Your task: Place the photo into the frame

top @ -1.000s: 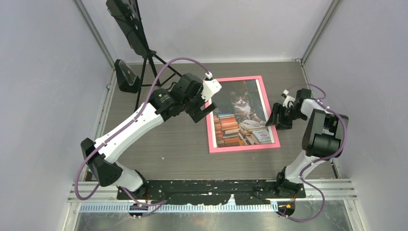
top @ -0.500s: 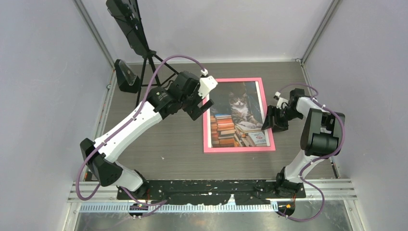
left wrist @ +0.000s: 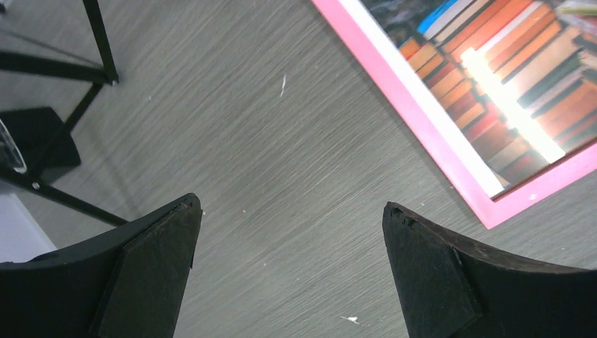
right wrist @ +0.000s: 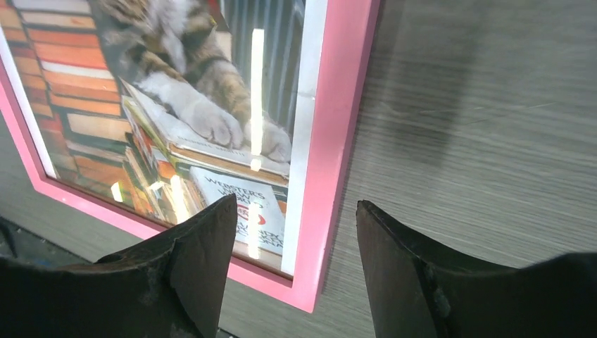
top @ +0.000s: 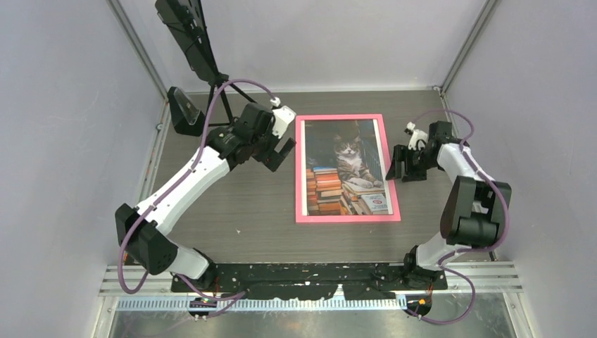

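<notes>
The pink frame [top: 300,172] lies flat on the grey table, and the photo [top: 345,165] of a cat among books sits inside it, picture side up. My left gripper [top: 280,155] hovers open just left of the frame's left rail and holds nothing. In the left wrist view the left gripper [left wrist: 291,205] is over bare table, with the frame's corner [left wrist: 422,120] and the photo [left wrist: 507,77] to its upper right. My right gripper [top: 398,167] is open at the frame's right rail. In the right wrist view the right gripper [right wrist: 296,203] straddles that rail [right wrist: 341,105] near the lower corner, beside the photo [right wrist: 176,91], without gripping it.
A black tripod [top: 224,91] with a dark head [top: 184,32] stands at the back left, and a black block [top: 184,111] sits beside it. Grey walls close in the table on the left, back and right.
The frame with the photo has slid left and turned square to the table. My left gripper drew back left off the frame. My right gripper followed the right rail and opened slightly.
</notes>
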{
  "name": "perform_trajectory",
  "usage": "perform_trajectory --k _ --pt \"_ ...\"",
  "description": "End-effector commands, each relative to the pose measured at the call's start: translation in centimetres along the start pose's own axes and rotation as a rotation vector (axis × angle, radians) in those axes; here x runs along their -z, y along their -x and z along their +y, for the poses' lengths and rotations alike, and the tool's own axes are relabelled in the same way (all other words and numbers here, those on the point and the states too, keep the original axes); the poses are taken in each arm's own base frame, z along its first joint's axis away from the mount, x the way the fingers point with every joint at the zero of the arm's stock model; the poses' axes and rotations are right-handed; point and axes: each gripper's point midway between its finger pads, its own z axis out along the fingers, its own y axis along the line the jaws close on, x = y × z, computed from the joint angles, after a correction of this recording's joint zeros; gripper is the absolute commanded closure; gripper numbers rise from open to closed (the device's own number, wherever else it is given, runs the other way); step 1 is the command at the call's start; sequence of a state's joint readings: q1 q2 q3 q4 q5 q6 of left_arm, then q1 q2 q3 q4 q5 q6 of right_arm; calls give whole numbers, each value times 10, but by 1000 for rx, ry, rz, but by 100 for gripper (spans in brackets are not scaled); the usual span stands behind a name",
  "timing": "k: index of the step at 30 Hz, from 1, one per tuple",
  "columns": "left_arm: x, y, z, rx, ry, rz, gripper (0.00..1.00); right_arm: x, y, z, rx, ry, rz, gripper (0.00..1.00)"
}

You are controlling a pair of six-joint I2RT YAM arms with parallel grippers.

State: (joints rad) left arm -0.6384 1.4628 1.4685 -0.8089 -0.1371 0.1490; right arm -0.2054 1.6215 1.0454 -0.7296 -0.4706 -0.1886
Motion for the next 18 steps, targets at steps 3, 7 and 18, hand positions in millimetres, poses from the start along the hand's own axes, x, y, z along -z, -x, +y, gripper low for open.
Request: perform_trajectory --k 3,7,18 --pt "2 -8 28 150 54 -129 0 51 48 -1 162 -154 -274 28" --pt "3 -22 50 244 83 -201 0 86 64 -9 227 -296 -450 26" --pt "26 -40 87 410 146 -360 0 164 46 -14 214 -541 -738 2"
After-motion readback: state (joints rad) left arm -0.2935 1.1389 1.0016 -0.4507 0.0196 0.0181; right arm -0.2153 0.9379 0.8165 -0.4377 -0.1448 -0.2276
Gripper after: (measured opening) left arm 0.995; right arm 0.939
